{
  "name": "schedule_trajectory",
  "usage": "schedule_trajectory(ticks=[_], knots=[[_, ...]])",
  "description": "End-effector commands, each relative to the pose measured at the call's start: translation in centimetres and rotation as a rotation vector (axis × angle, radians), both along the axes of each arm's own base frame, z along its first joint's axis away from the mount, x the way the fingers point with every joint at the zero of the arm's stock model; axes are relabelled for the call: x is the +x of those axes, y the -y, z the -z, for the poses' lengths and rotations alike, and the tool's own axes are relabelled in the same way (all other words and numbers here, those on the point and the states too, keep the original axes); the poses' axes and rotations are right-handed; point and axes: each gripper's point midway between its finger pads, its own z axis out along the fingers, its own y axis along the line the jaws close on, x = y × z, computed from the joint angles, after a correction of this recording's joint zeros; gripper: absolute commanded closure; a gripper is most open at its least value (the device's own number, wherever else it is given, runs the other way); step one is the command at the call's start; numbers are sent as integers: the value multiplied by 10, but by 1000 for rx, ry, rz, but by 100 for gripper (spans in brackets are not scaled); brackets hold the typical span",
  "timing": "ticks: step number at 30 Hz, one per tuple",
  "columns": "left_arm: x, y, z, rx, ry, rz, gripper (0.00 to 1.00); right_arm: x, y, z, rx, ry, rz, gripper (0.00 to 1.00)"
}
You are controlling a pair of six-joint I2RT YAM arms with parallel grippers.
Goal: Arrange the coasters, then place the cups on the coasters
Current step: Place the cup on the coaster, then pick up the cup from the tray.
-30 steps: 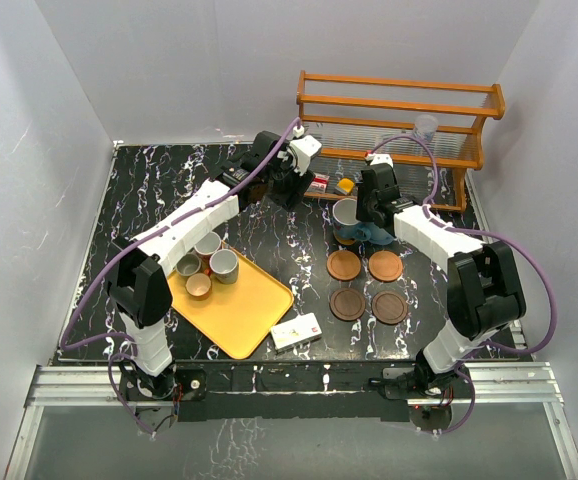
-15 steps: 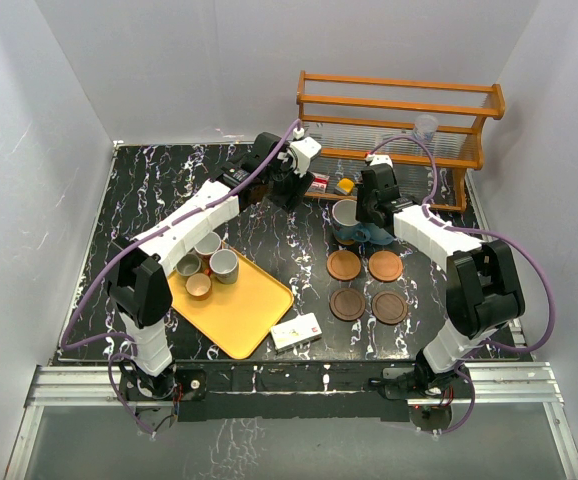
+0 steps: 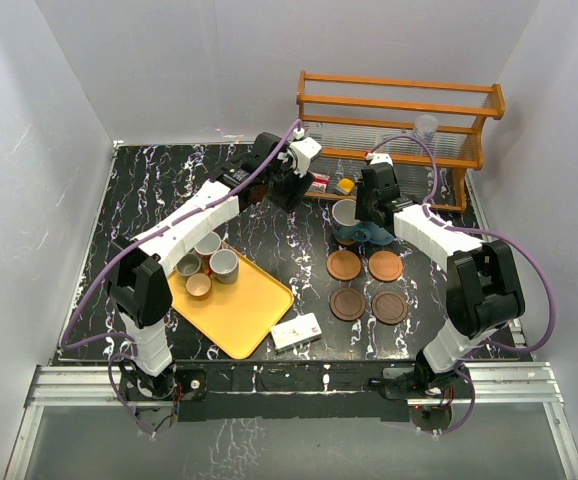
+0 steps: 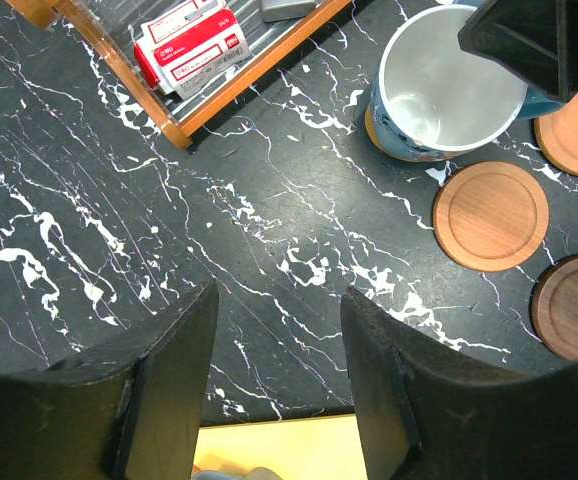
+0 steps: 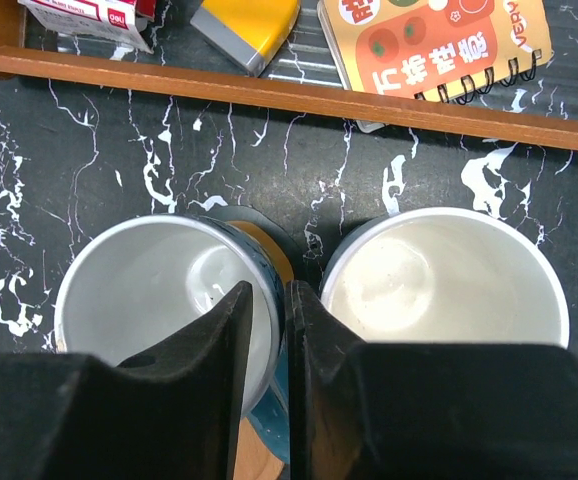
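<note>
A blue cup (image 3: 345, 214) (image 5: 159, 300) with a white inside stands on an orange-brown coaster (image 5: 281, 258) at the far middle. My right gripper (image 3: 362, 211) (image 5: 269, 295) is opening around its wall, one finger inside and one outside. A second cup (image 5: 444, 280) stands right beside it. Two orange-brown coasters (image 3: 344, 265) (image 3: 385, 265) and two dark brown ones (image 3: 347, 303) (image 3: 389, 306) lie bare in a square nearer me. Several small cups (image 3: 207, 243) (image 3: 224, 264) (image 3: 199, 285) sit on the yellow tray (image 3: 244, 310). My left gripper (image 3: 291, 190) (image 4: 279, 330) hangs open over bare table, holding nothing.
A wooden rack (image 3: 399, 125) stands at the back right, with small red-and-white boxes (image 4: 194, 50), a yellow object (image 5: 244, 25) and a spiral notebook (image 5: 434, 40) on its lower shelf. A clear plastic cup (image 3: 425, 126) stands on the rack. A white box (image 3: 296, 332) lies near the front edge.
</note>
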Motion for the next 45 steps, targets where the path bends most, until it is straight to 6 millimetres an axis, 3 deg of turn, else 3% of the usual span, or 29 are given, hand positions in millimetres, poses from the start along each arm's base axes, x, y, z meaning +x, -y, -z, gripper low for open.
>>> schedule_trajectory(ticks=[1, 10, 18, 25, 30, 33, 39, 45], knots=[[-6, -3, -27, -34, 49, 11, 49, 24, -4, -41, 36, 134, 11, 80], [-5, -7, -28, -20, 65, 4, 49, 26, -2, -55, 26, 170, 10, 70], [-4, -12, -27, 2, 82, 0, 48, 28, -15, -75, 66, 203, -58, 68], [-5, -26, -19, 45, 66, -26, 49, 30, -10, -95, 22, 252, -78, 65], [-8, -60, -3, 66, -18, -69, 49, 26, -12, -118, -17, 309, -159, 56], [-12, -92, 6, 77, -66, -116, 49, 18, -20, -125, -42, 314, -266, 50], [-38, -151, 11, 56, -156, -180, 48, -6, -37, -118, -54, 299, -474, 46], [-76, -184, 27, 97, -245, -183, 48, -32, -53, -113, -14, 312, -668, 42]])
